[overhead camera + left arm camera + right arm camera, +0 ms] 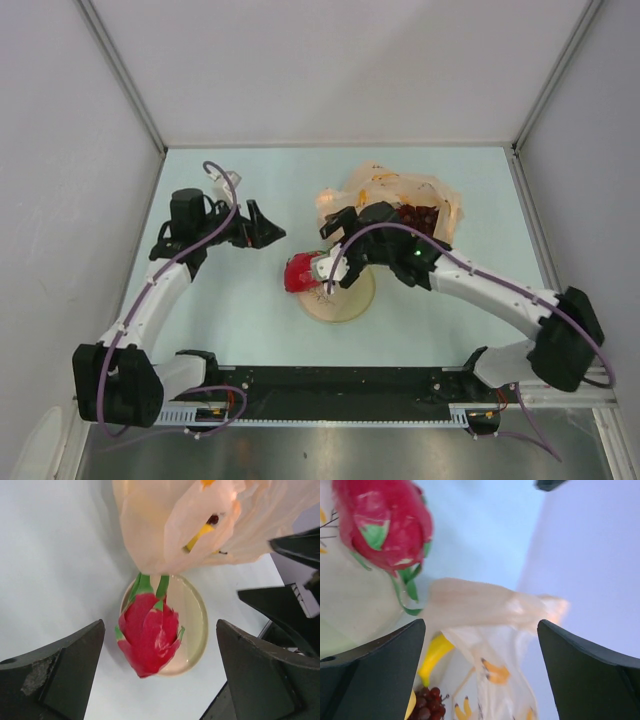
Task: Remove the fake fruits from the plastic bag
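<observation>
The glossy red fruit with green top [300, 272] lies on the left edge of the cream plate [350, 300]; it also shows in the left wrist view [150, 635] and the right wrist view [382, 522]. The pale orange plastic bag [390, 195] lies behind the plate, its mouth toward it. Inside the bag I see the yellow banana [432, 655] and the dark grape bunch [427, 702]. The lemon is not clearly visible. My right gripper [333, 250] is open and empty between the fruit and the bag mouth. My left gripper [264, 226] is open and empty, left of the plate.
The plate's rim [195, 605] shows under the fruit in the left wrist view, with the bag [200, 515] beyond it. White enclosure walls stand on three sides. The arm bases and a black rail [330, 385] run along the near edge.
</observation>
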`<action>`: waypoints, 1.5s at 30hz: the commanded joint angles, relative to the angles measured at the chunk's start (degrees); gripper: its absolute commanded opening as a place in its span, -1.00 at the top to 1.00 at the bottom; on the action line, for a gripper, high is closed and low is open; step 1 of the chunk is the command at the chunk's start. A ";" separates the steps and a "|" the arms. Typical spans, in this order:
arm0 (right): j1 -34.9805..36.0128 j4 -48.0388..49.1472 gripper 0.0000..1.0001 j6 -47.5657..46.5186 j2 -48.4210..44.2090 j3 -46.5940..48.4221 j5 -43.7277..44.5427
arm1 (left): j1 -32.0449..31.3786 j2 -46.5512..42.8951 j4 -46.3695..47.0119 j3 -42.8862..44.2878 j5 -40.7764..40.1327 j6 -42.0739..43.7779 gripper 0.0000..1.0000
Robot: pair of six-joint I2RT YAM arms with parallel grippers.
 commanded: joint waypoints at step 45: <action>-21.33 10.56 -0.45 48.30 28.51 15.26 7.24 | -20.41 26.83 -13.32 37.72 -13.32 12.52 0.99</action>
